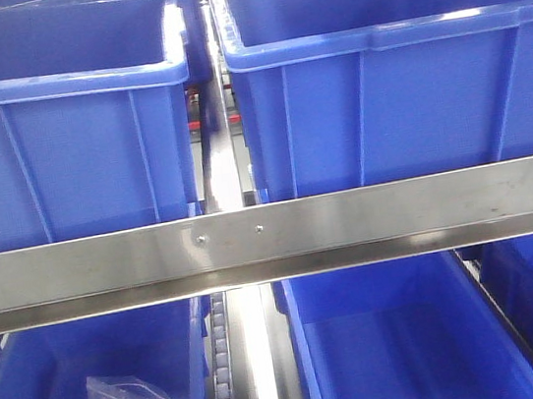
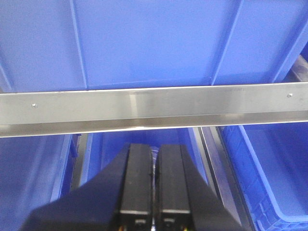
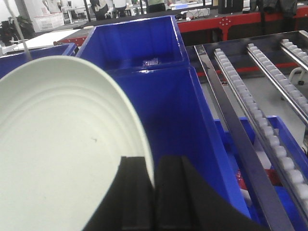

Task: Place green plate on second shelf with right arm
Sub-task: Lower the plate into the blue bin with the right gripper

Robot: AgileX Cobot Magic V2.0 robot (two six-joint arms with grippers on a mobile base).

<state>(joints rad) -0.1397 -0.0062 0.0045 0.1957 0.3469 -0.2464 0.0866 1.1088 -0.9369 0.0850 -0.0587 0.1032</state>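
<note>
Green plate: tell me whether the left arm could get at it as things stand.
Probably not. The plate is clamped at its rim in the right gripper above a blue bin, while the left gripper, fingers shut, faces the shelf rail.

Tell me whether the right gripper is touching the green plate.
Touching. The right wrist view shows the right gripper fingers closed over the green plate rim, with no gap visible.

Bright, even overhead light; soft, slightly hazy focus.

Glare is seen on the steel rail (image 1: 271, 233) and bin rims (image 1: 61, 81). Above the right gripper (image 3: 154, 192) fingers the green plate (image 3: 62, 154) is washed pale (rings stay faint); the fingers themselves are rendered near-black.
</note>
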